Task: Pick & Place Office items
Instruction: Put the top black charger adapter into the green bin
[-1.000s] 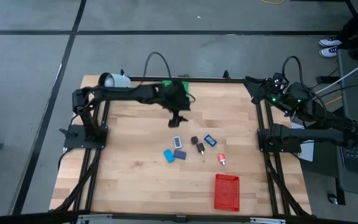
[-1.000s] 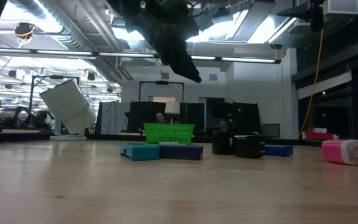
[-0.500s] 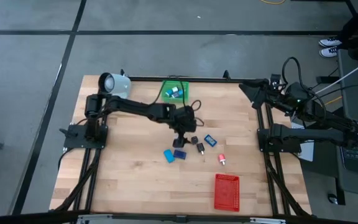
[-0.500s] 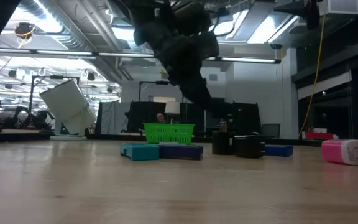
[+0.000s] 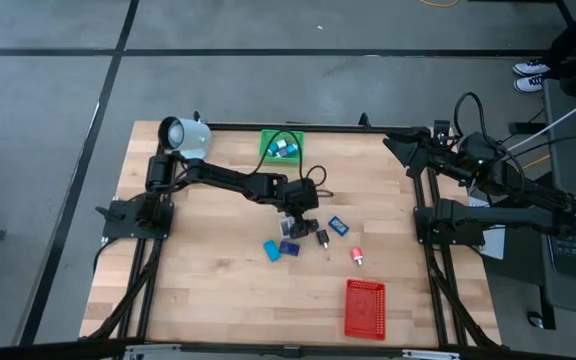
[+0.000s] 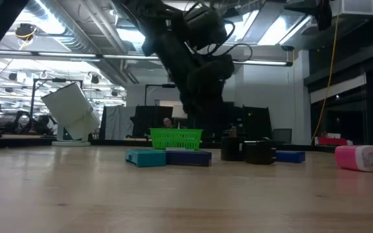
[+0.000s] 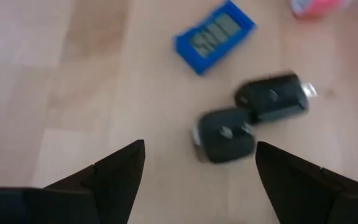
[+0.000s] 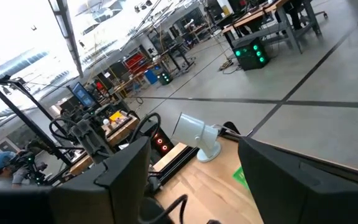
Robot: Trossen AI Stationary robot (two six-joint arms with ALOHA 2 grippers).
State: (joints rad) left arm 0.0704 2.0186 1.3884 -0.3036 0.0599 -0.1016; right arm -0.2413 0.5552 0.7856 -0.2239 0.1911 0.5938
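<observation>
Above the two black clips (image 7: 247,121) in the middle of the table, the left gripper (image 7: 197,177) hangs open, holding nothing; right gripper (image 8: 194,180) waits spread.

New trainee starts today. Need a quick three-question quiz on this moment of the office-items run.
1. True or false: the left gripper is open above two small black pieces.
2. Which tray already holds items? A) green tray B) red tray
3. Where is the right gripper?

Key:
1. True. The fingers stand apart, nothing between them.
2. A. The red tray looks empty.
3. Parked at the table's far right corner, away from the items, fingers apart.
</observation>
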